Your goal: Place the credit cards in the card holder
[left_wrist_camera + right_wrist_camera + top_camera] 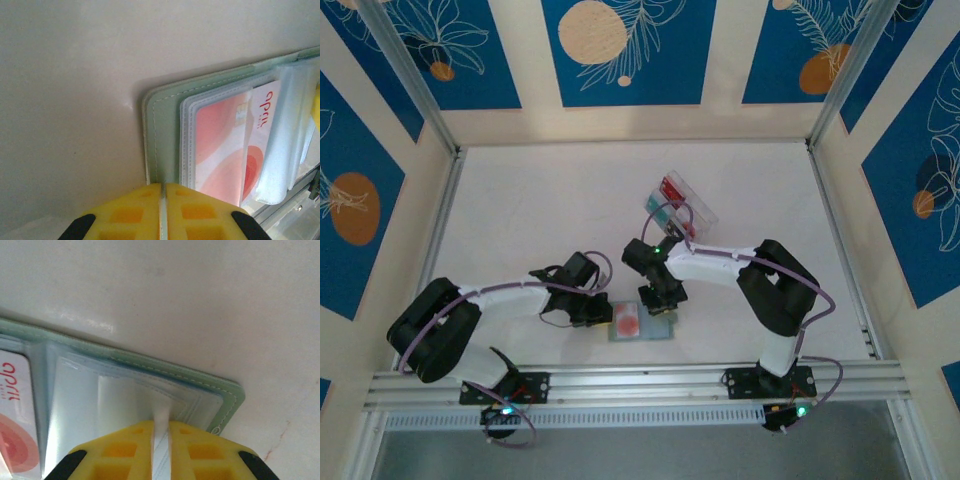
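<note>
The card holder [660, 330] is lying open on the table [520, 220] between my arms, a red-and-white card [225, 145] sitting inside; my left jaws are pressing together at its left edge, my right jaws are pinching its clear sleeve [125, 400]

Your counter [520, 220] carried two things, set apart from each other.
You had a pale, plain counter with a metal rail along its near edge. The card holder [642, 323] lay open and flat close to that rail, near the middle, its sage-green cover down against the surface and its clear sleeves facing up. One sleeve showed a red and white card [225, 145]. Farther back and a little to the right sat the clear box [680, 205], set at an angle, with red and teal contents. The counter bore a faint reddish scratch [277, 440] beside the holder's corner.
</note>
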Motion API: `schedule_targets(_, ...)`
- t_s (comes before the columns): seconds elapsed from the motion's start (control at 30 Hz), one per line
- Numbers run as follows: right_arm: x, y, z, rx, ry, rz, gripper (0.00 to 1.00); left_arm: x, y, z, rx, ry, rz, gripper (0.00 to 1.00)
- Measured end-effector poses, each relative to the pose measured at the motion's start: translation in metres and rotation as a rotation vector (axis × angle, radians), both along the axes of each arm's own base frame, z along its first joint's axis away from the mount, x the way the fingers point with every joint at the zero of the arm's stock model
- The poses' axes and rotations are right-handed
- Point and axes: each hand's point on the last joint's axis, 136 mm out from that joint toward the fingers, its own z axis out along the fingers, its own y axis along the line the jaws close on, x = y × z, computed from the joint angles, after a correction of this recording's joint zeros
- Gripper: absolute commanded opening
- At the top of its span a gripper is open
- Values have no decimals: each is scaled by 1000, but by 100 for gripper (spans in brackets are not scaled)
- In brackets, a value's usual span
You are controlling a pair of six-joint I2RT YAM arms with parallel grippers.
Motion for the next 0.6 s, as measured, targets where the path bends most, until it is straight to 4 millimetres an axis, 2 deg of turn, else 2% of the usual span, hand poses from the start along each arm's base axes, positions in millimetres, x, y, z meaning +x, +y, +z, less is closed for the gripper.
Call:
schedule_targets(0.17,-3,8,1,41,21,4,17,0,0,0,0,1,0,10)
schedule_targets(0.6,-8,46,13,222,85,14,26,2,-3,0,-14,-5,-3,11)
